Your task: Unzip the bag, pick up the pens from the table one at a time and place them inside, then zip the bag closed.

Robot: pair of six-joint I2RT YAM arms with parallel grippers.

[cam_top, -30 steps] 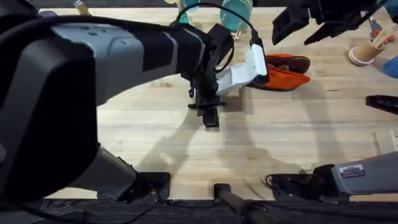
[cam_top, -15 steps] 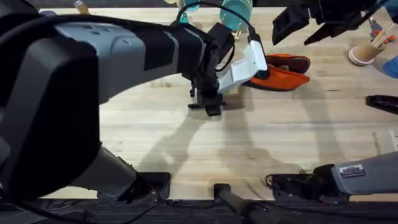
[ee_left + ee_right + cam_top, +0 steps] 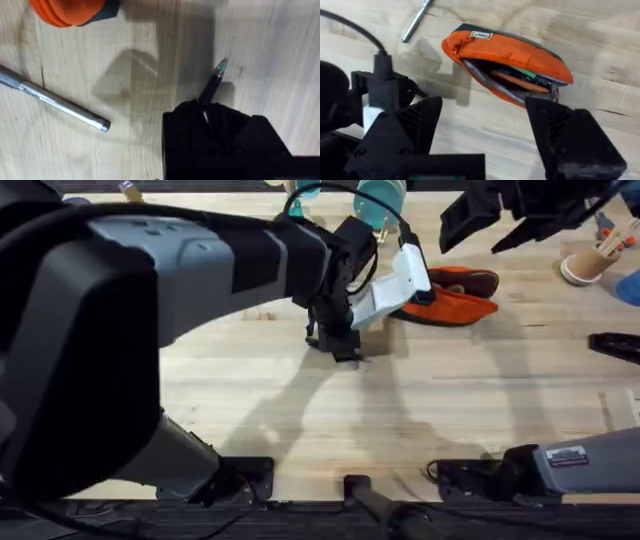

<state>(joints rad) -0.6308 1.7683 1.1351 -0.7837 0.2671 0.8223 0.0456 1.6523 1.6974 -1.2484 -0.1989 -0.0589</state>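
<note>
Nearest the bag, our left gripper pinches the black pen against the table. The silver pen lies beside the orange bag, which gapes unzipped. Beyond it our right gripper hangs spread, empty. Both pens and zipping remain.

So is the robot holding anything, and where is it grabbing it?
The left gripper pinches the black pen by its back end, tip pointing out. The right gripper holds nothing.

Materials and surface finishes.
Matt orange fabric bag; smooth metallic silver pen; glossy black plastic pen; pale, satin-smooth wooden table.
</note>
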